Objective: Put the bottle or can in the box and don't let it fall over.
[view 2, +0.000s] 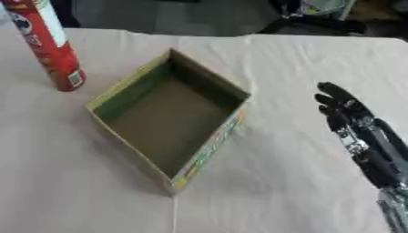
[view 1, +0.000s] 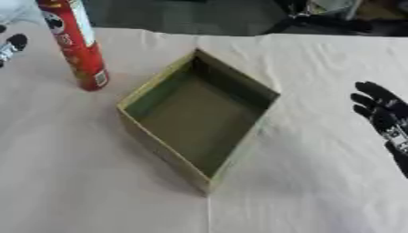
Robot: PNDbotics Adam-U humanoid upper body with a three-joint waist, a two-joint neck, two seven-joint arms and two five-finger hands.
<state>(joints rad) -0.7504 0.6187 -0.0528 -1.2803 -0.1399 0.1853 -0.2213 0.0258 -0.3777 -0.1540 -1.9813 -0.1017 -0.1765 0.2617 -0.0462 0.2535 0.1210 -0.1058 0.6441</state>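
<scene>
Task not started, judging by layout. Tall red can (view 1: 78,45) stood upright on the tabletop (view 1: 318,182) at upper left of frame, just beside the box's left corner, apparently not touching it. Top of can cut off by the frame edge. Box (view 1: 199,159) sat open and empty at centre, turned diamond-wise, greenish inside, nothing in it.

Left hand (view 1: 11,45) barely visible at the far left edge, level with the can's middle, apart from it. Only a sliver of dark and silver showed; impossible to tell whether open or closed. Held nothing visible.

Right hand (view 2: 350,120) lay at the right side of frame, well apart from box and can, fingers straight and spread, pointing toward upper left, empty. Looked idle.

Remaining: everything. Grasp can, lift, carry over the box wall, set down upright on the box floor, release. Tall narrow can, so tipping on release probably the main risk.

Labels: can carried a white panel with a dark round graphic near the top and a small white patch near the base; no lettering legible. Colourful print along the box's outer right wall, unreadable.
</scene>
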